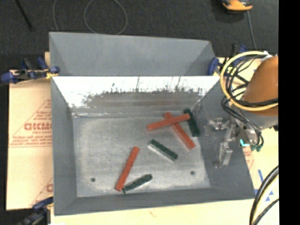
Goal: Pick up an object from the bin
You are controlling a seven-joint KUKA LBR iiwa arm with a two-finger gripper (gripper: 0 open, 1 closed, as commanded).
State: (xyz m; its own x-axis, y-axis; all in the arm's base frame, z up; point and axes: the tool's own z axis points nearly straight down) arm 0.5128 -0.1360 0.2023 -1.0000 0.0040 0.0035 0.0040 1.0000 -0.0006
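Nothing has been picked yet, as far as you can see: all six bars lie on the floor of the grey bin (140,83). The nearest candidates sit in a small cluster at the floor's far right. A dark green bar (191,122) lies closest to the right wall. Touching it is an orange bar (168,121) lying crosswise, which overlaps a second orange bar (183,136) that slants down toward the wall. A little nearer the middle rests a green bar with a pale end (163,150). Well apart, at the front left, a long orange bar (127,168) leans down to meet another dark green bar (137,182). The gripper (222,156) hangs over the sloped right wall, beside the cluster but not above any bar. You cannot tell whether the claw is wide or narrow. By my reading the whole job is ahead: move in over a bar, descend, close, lift.
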